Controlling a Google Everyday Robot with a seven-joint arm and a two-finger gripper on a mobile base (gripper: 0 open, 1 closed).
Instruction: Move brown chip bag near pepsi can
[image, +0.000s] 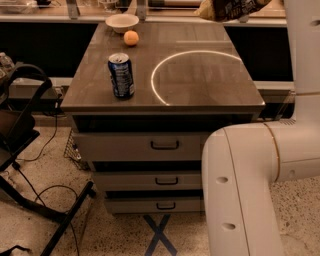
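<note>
The brown chip bag (227, 8) hangs in the air at the top edge of the camera view, above the far right corner of the table (200, 85). Only its lower part shows, dark brown with a tan end. My gripper is above it, cut off by the top edge, and holds the bag up; my white arm (300, 60) rises along the right side. The pepsi can (121, 75), blue with a silver top, stands upright near the table's front left, well apart from the bag.
A small orange fruit (131, 38) and a white bowl (122, 22) sit at the table's far left. A bright ring of light (165, 75) lies on the tabletop. Drawers (165, 145) are below. A black stand and cables (30, 150) are on the left floor.
</note>
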